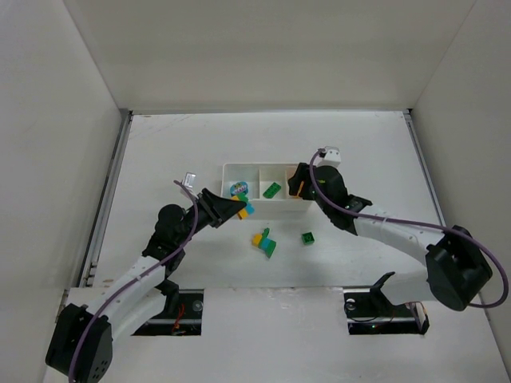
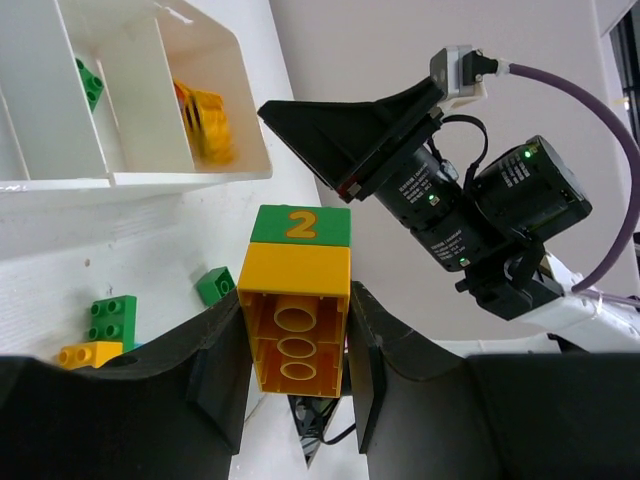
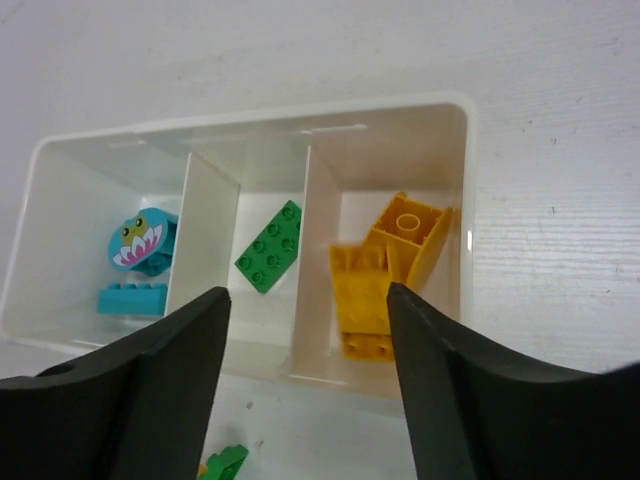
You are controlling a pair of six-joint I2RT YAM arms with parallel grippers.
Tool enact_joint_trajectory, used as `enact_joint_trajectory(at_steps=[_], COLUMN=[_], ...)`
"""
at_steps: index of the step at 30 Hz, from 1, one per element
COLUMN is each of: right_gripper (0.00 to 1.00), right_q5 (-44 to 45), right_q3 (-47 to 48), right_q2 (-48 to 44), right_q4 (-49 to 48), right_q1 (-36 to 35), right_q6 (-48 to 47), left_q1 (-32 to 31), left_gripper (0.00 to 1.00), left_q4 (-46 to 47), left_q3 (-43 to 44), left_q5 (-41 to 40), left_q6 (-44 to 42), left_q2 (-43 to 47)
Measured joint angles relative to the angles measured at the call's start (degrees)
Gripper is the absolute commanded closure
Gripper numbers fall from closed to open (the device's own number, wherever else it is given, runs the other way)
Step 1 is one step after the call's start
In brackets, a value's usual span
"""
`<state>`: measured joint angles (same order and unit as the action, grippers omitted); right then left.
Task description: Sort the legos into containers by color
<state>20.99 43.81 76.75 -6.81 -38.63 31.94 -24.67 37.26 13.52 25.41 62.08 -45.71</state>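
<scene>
Gripping yellow-green stacked brick [image 2: 297,300] in left pincer [image 2: 296,350], with right pincer [image 3: 305,300] wide over tray [image 3: 470,200]. Next, probably: split colours, bin separately.

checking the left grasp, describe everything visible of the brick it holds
The yellow brick is glossy plastic, seen from its hollow underside with three round tubes. A green piece printed with a yellow 2 is stacked on its far end. The left end effector clamps its sides between black fingers, near the white tray.
</scene>
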Motion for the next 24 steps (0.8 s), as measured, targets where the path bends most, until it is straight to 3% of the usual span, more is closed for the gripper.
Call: enact_joint_trajectory(at_steps=[4, 8, 9, 12, 16, 24], right_gripper=[0.24, 0.45, 0.46, 0.38, 0.18, 0.16], right_q5=[0.0, -2.2, -3.7, -10.4, -19.9, -27.6], right_q3=[0.1, -0.4, -0.9, -3.1, -6.3, -10.6], right_q2=[-1.6, -7.4, -9.4, -14.1, -14.8, -9.1], right_q4=[0.2, 0.0, -0.5, -4.1, -11.7, -23.8], right_q1=[0.0, -0.7, -1.5, -4.7, -9.6, -12.7], right_q6=[-0.3, 0.2, 0.9, 3.7, 7.8, 15.3], left_q1=[0.0, 0.0, 0.0, 0.0, 0.0, 0.0], left_gripper=[0.85, 0.85, 0.85, 0.84, 0.84, 0.84], left_q4=[1.7, 2.4, 2.6, 2.9, 4.0, 4.7], left_q3=[-0.3, -1.2, -1.4, -2.1, -3.2, -4.8], left_q5=[0.1, 0.1, 0.1, 0.1, 0.1, -0.5], left_q6=[1.3, 2.6, 2.9, 4.1, 6.4, 11.3], left_q2=[-0.5, -0.2, 0.0, 0.7, 1.6, 5.9])
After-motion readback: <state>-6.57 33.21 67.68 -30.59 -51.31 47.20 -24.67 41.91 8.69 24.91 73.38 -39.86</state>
